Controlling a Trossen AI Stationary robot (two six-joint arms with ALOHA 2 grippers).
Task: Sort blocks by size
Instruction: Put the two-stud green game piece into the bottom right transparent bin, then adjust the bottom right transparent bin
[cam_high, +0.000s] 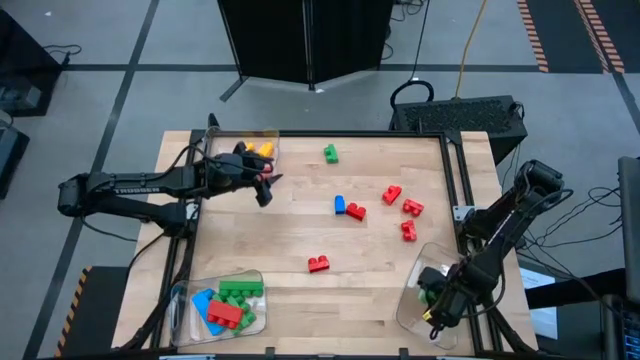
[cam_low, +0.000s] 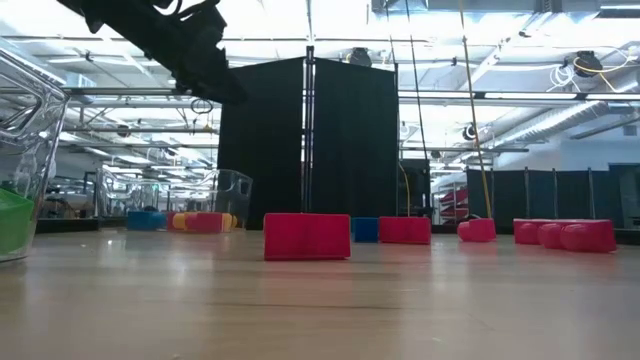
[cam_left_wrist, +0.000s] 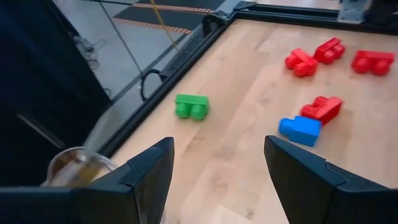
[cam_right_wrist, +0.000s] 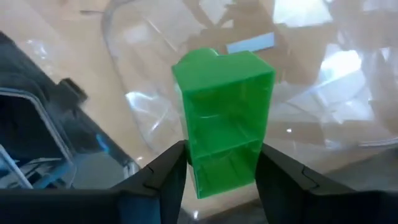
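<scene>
Two grippers at work: right gripper (cam_right_wrist: 217, 168) clamped on a green block (cam_right_wrist: 222, 118) over the clear tray (cam_high: 415, 300) at the table's near right corner; left gripper (cam_left_wrist: 217, 180) spread wide and empty, raised beside the far left tray (cam_high: 222, 142) with its orange and yellow blocks (cam_high: 262, 149). Loose on the wooden table (cam_high: 300, 230): one green block (cam_high: 330, 153) near the far edge, one blue block (cam_high: 340, 204) touching a red block (cam_high: 356, 211), three more red blocks (cam_high: 404, 208) to the right, one red block (cam_high: 318, 263) nearer the front. Filed in the near left tray (cam_high: 255, 276): green, red and blue long blocks (cam_high: 232, 303).
</scene>
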